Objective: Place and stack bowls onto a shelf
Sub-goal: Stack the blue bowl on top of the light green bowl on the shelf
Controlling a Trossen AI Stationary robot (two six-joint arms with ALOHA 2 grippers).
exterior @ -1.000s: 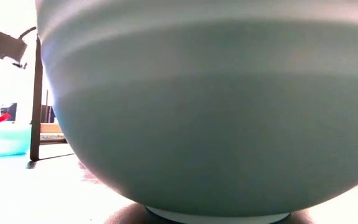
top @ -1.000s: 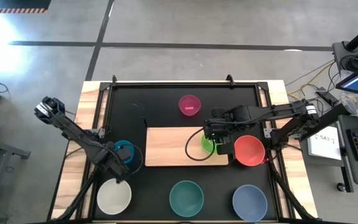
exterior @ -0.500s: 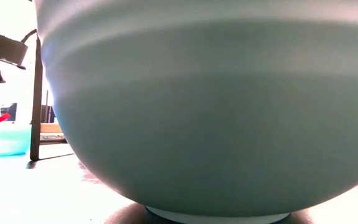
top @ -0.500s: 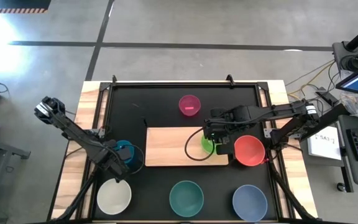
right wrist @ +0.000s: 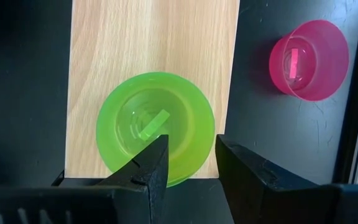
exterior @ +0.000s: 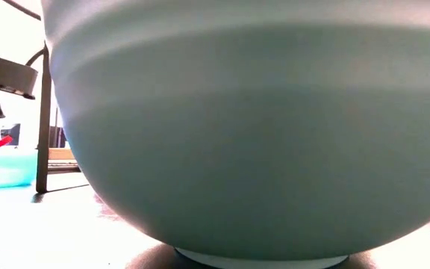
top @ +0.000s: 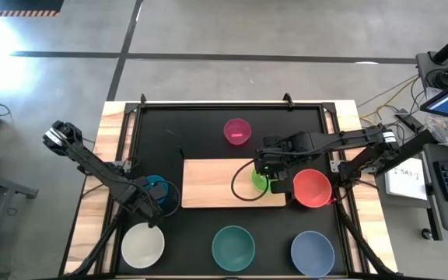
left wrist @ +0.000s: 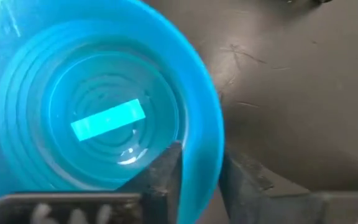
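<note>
Left wrist view: the blue bowl (left wrist: 98, 106) rim is straddled by the left gripper (left wrist: 197, 180), one finger inside, one outside, jaws closing; grip unconfirmed. The shelf (top: 216, 183) lies just beyond it, nearer the right gripper (right wrist: 188, 165), open above the green bowl (right wrist: 155, 129).

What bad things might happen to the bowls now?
1. The left end effector pinches only the blue bowl's thin rim, one finger inside and one outside, so the bowl might tip or slip when lifted.
2. The green bowl sits at the very edge of the shelf; the right end effector hovering above it might nudge it off.
</note>
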